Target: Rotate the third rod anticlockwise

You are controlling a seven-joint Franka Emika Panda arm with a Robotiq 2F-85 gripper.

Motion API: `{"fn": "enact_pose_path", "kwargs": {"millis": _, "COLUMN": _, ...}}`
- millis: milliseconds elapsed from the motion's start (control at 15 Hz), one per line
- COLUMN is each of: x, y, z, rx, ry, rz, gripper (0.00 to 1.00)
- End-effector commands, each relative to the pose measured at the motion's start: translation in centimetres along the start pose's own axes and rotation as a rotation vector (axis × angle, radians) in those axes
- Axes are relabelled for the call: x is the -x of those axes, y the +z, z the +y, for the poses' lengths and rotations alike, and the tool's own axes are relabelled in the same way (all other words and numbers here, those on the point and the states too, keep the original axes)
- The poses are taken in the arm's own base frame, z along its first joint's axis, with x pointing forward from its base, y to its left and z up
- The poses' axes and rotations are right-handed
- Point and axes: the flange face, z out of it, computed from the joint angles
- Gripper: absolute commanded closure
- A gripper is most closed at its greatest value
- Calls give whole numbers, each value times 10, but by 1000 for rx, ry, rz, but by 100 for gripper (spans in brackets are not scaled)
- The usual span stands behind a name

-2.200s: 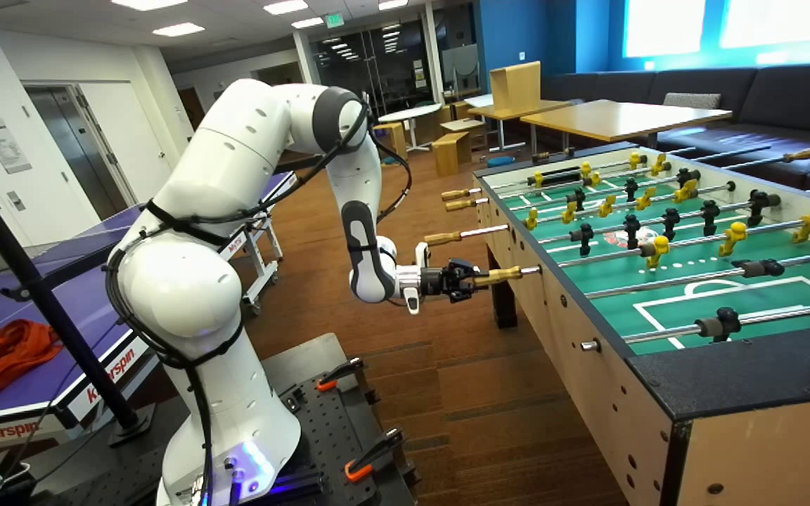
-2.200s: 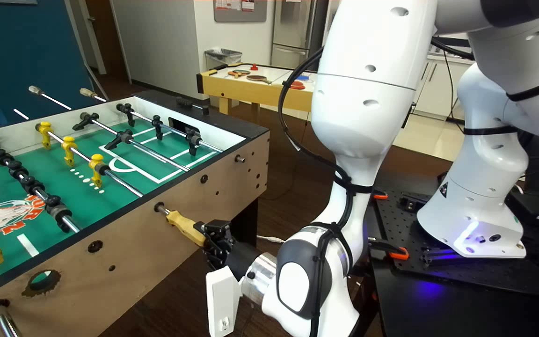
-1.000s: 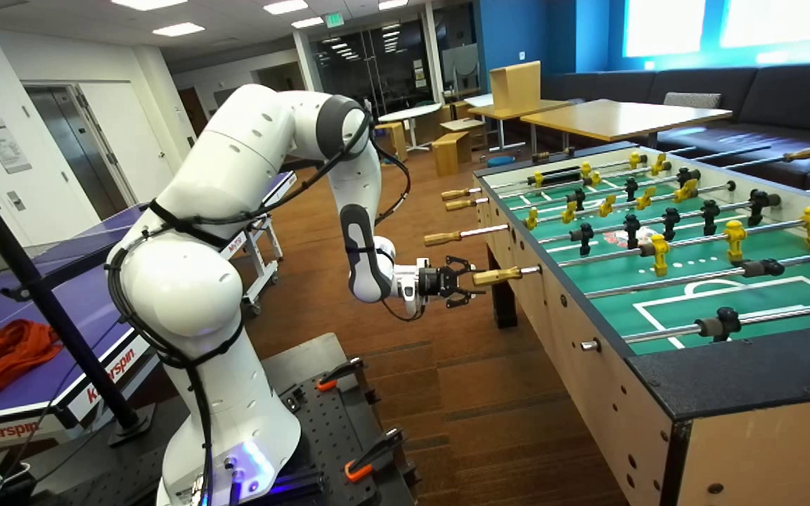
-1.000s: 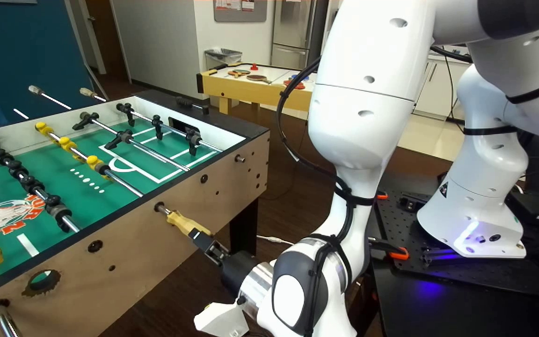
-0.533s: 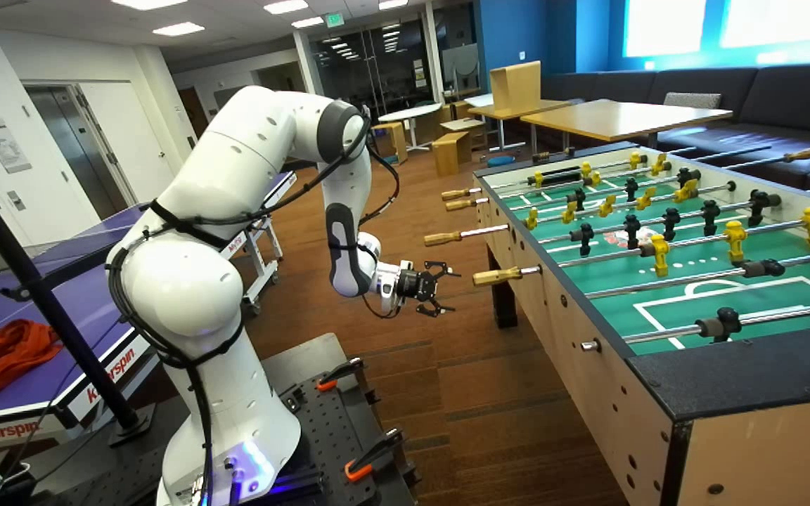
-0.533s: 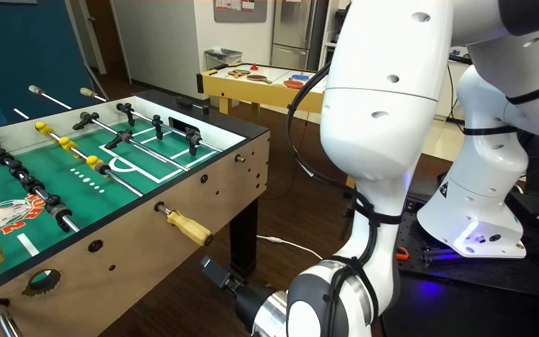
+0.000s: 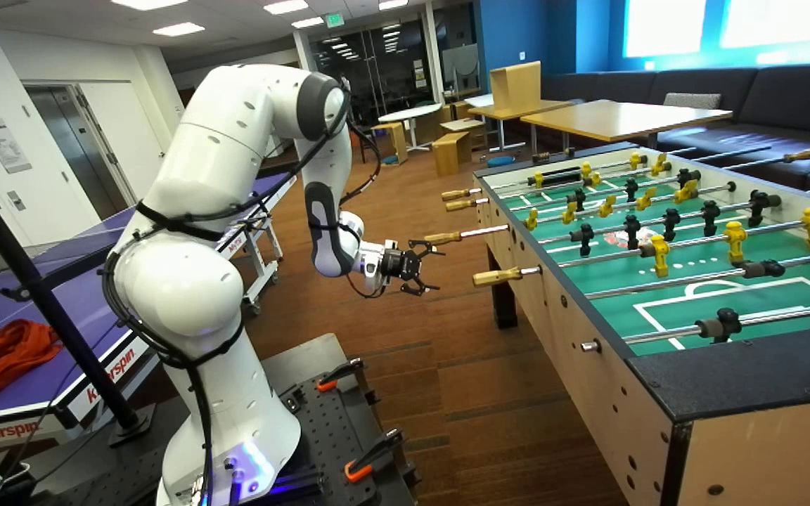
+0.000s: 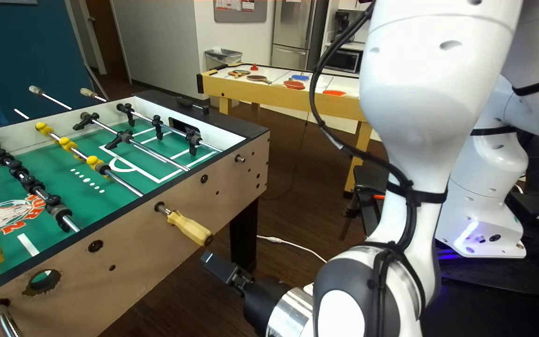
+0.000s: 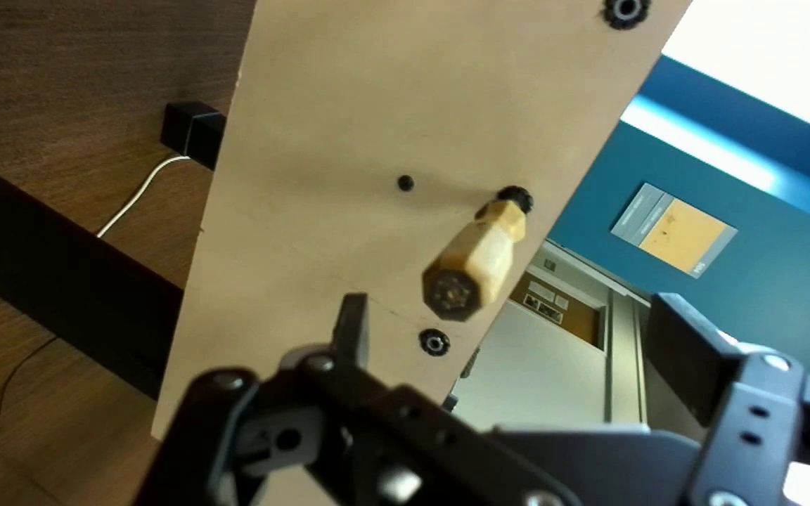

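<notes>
In an exterior view the spread jaws have quit the handle (image 7: 496, 276), right of centre; in an exterior view, at left, the rod (image 8: 124, 182) and yellow men (image 8: 68, 143) have turned; in the wrist view the handle juts free, so I'd call it done.

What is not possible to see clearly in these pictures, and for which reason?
In the wrist view:
Handle: any markings on its dark end, blurred.
In an exterior view:
Orange cloth: cut off by the left edge.
Purple table: middle hidden by the arm.
Wall notice: text too small.
</notes>
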Motion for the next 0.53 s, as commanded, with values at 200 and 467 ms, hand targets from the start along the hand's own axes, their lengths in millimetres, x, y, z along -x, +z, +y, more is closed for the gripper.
{"fn": "enact_pose_path", "kwargs": {"millis": 200, "x": -69, "y": -30, "z": -91, "rx": -84, "ry": 137, "rz": -11, "gripper": 0}}
{"fn": "enact_pose_path", "kwargs": {"millis": 467, "x": -99, "y": -36, "z": -134, "rx": -104, "ry": 255, "rz": -18, "gripper": 0}}
